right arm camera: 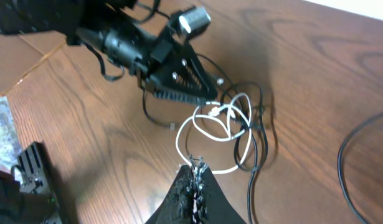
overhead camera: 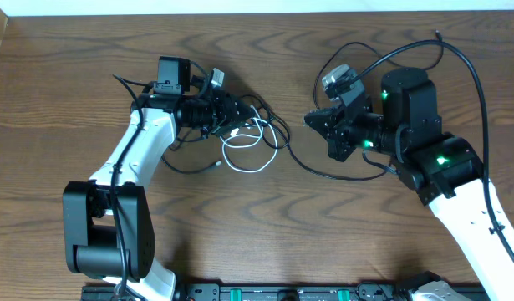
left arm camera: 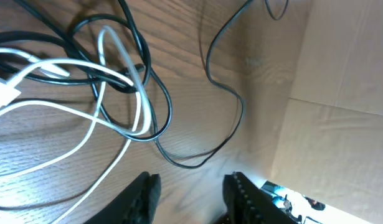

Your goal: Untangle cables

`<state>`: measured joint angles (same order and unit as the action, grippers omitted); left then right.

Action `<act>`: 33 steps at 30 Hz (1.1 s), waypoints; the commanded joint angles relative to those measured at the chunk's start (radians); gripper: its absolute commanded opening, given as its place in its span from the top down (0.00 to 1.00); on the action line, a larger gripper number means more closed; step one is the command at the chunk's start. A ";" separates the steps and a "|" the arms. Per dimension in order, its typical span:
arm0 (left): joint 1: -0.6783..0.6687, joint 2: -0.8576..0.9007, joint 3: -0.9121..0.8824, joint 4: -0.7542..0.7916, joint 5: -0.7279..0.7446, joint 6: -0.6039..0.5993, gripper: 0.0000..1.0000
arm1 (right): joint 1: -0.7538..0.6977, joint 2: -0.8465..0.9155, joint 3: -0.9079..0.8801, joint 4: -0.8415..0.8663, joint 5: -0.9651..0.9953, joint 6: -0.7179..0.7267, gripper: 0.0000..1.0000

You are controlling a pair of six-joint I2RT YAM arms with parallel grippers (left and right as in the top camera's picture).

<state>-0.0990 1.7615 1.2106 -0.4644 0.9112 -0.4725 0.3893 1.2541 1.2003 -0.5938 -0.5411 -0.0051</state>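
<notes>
Overhead: mid-untangling; left end effector (left arm camera: 191, 186) part-open, empty, right end effector (right arm camera: 194, 171) shut; likely next, pinch white cord (right arm camera: 178, 143), draw off black cord (left arm camera: 207, 62)

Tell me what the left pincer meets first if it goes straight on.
Probably the black cord: a loop of it lies on the table ahead of the left pincer, before the white cord. Height is unclear; it might pass over.

Body: white shells (overhead camera: 135, 150), black joints (overhead camera: 98, 226); right arm (overhead camera: 457, 180) shows green lights (overhead camera: 441, 159); left pincer (left arm camera: 192, 182) black, ribbed; thick black wires (overhead camera: 470, 75)
</notes>
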 commanded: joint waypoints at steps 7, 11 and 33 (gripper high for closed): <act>-0.034 0.004 0.002 -0.004 -0.172 -0.003 0.57 | -0.016 0.093 0.008 -0.027 0.097 -0.003 0.99; -0.121 0.004 0.002 0.008 -0.449 -0.019 0.57 | -0.052 0.151 0.008 -0.032 0.097 0.015 0.97; -0.269 0.054 0.018 0.032 -0.790 0.024 0.93 | -0.073 0.481 0.008 0.052 -0.053 0.015 0.73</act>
<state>-0.3813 1.8496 1.2106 -0.4259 0.1509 -0.4919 0.3080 1.7027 1.2003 -0.5491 -0.5541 0.0116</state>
